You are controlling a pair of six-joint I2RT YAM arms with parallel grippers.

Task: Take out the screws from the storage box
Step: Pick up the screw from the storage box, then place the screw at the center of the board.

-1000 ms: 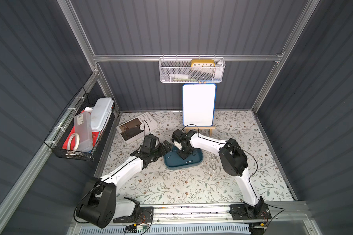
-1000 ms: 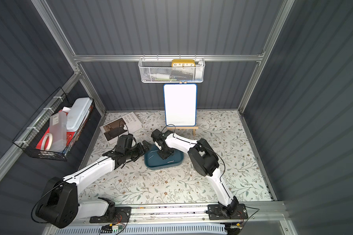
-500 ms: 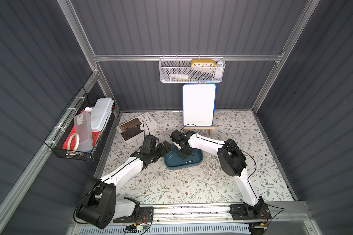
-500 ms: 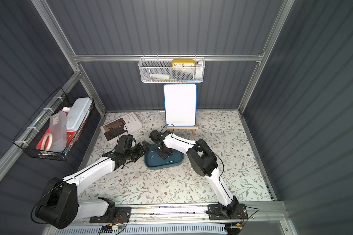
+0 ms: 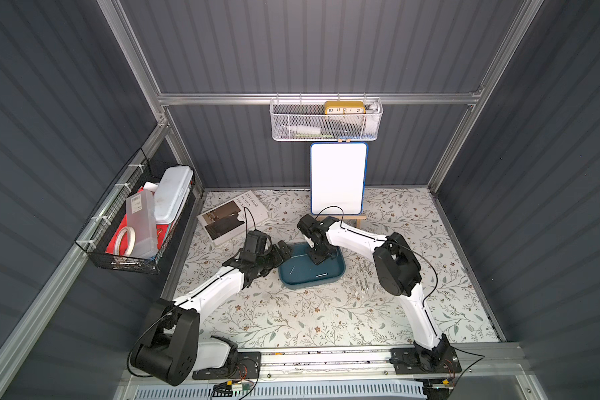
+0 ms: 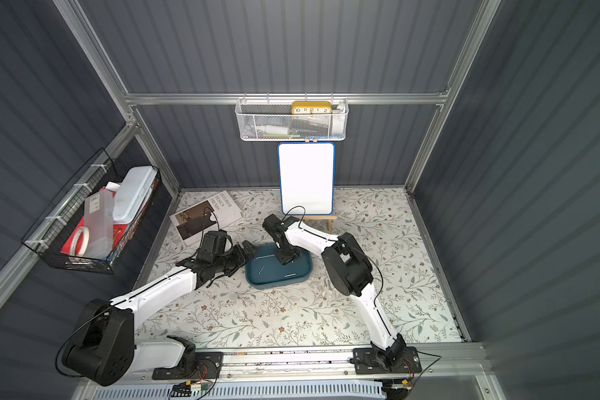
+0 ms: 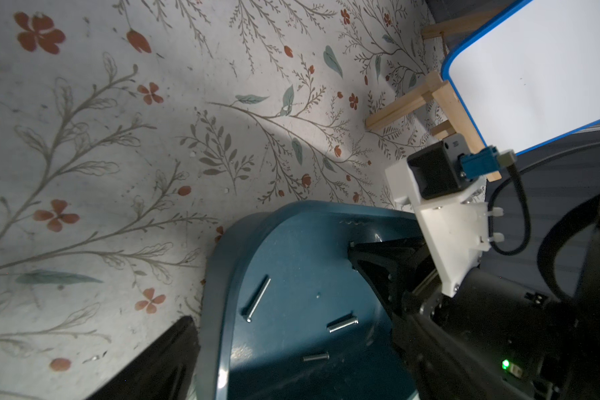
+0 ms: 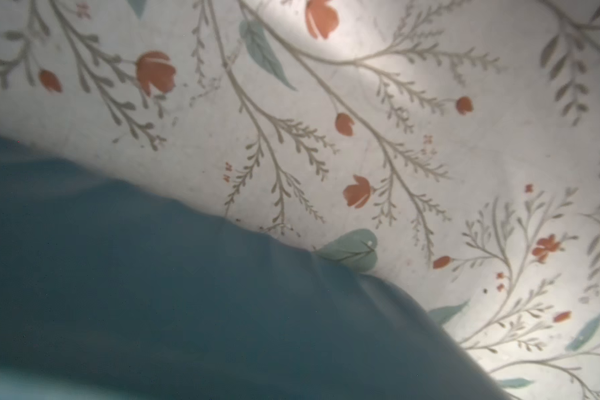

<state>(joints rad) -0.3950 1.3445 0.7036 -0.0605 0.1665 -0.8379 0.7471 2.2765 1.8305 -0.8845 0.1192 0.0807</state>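
Clenched within the last second, my right gripper [image 5: 317, 259] is probing the storage box [image 5: 310, 284], catch unclear; left gripper [image 5: 284, 252] is waiting released at 9 o'clock. Three screws [image 7: 342, 323] are remaining inside; removed screws [image 5: 362, 273] are lying at 3 o'clock.

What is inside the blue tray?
Three loose screws lie on the tray floor, and the right gripper stands shut in it. Whatever is under the gripper is covered.
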